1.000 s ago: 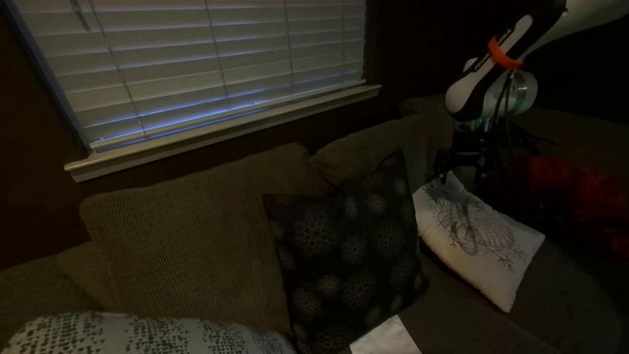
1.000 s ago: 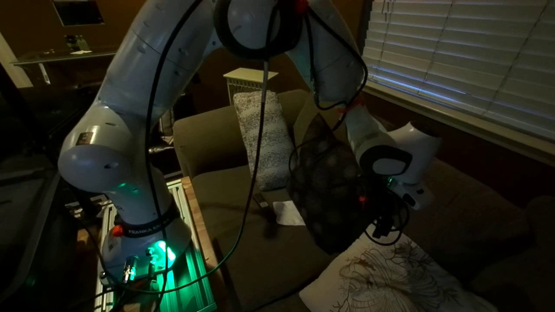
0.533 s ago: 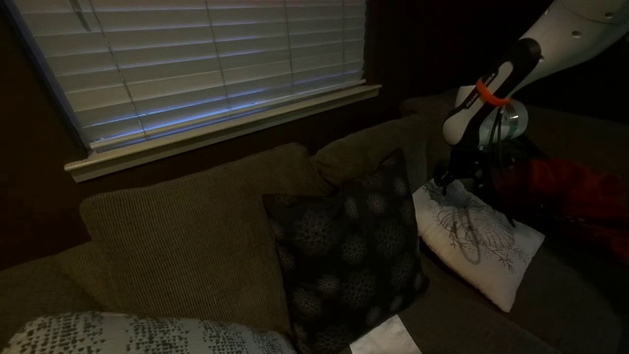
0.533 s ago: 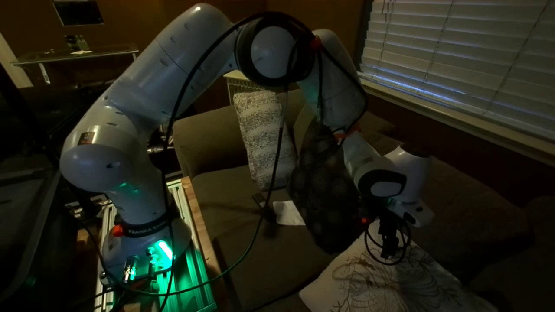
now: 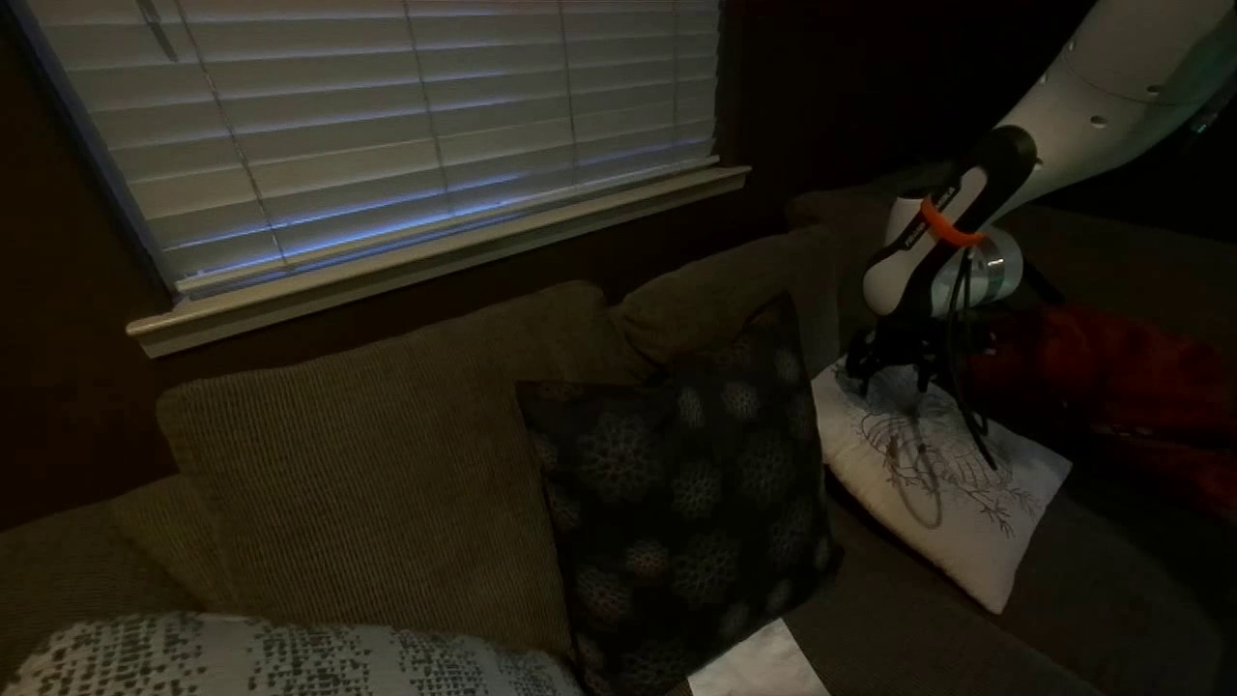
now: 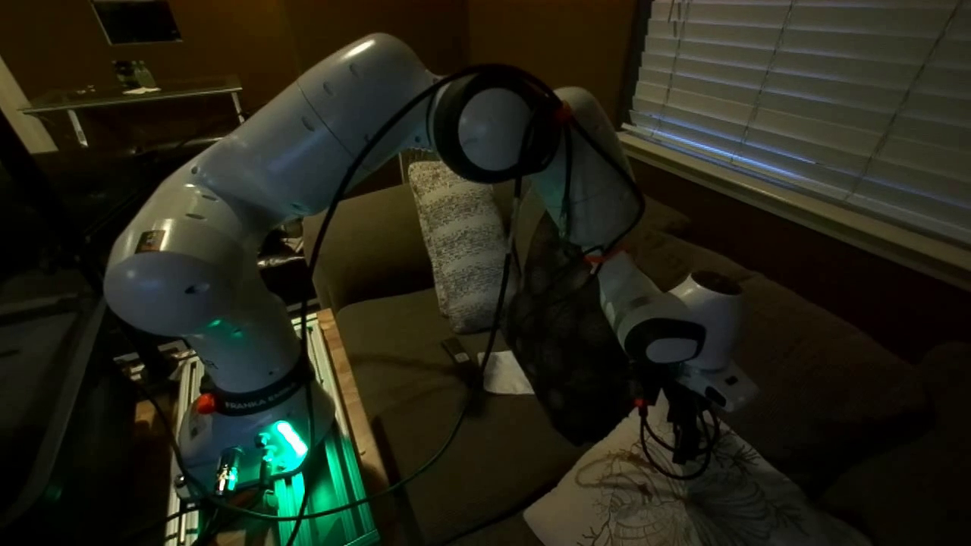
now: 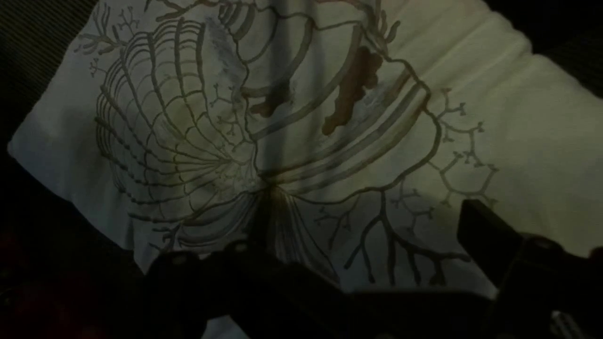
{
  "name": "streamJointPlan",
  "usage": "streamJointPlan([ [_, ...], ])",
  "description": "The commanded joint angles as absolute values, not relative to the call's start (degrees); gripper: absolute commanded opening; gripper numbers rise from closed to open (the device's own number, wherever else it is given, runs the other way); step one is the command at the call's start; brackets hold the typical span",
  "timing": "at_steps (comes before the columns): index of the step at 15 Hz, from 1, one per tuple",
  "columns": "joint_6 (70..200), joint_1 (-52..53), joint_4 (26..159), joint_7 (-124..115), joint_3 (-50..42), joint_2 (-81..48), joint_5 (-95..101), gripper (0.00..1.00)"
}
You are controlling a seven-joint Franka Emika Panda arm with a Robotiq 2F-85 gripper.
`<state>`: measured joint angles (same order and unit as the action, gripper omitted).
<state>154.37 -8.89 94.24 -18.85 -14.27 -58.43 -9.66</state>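
Note:
My gripper (image 5: 894, 385) is low over the upper end of a white pillow (image 5: 942, 464) with a seashell and coral print. The fingers are spread apart with nothing between them. In an exterior view the gripper (image 6: 686, 453) appears dark over the same pillow (image 6: 645, 485); its fingertips are hard to make out. In the wrist view the pillow (image 7: 330, 155) fills most of the picture, and the open gripper (image 7: 365, 230) shows at the bottom over its coral print. I cannot tell whether the fingertips touch the cloth.
A dark patterned pillow (image 5: 696, 503) leans on the sofa beside the white one. A red cloth (image 5: 1111, 377) lies behind. A grey-white pillow (image 6: 463, 243), a dark remote (image 6: 456, 351) and a white sheet (image 6: 504, 373) are on the sofa. A window sill (image 5: 445, 256) runs above.
The arm has come down, bringing the gripper from above the white pillow to close over it. The gripper shows no clear change in opening. The pillows have not moved.

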Motion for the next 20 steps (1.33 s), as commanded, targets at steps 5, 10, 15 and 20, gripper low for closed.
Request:
streamJointPlan([
  [5,158.06,-4.60,92.90,-22.94,-19.47,-61.10,-7.16,1.00],
  [10,163.93,-6.04,88.52,-19.74,-18.68,-66.36,-7.07,1.00],
  [15,174.73,-13.09,85.57,-15.23,-10.01,-69.96,-9.85,1.00],
  [20,177.44,-19.45,83.27,-10.82,-2.86,-72.24,-9.42,0.59],
])
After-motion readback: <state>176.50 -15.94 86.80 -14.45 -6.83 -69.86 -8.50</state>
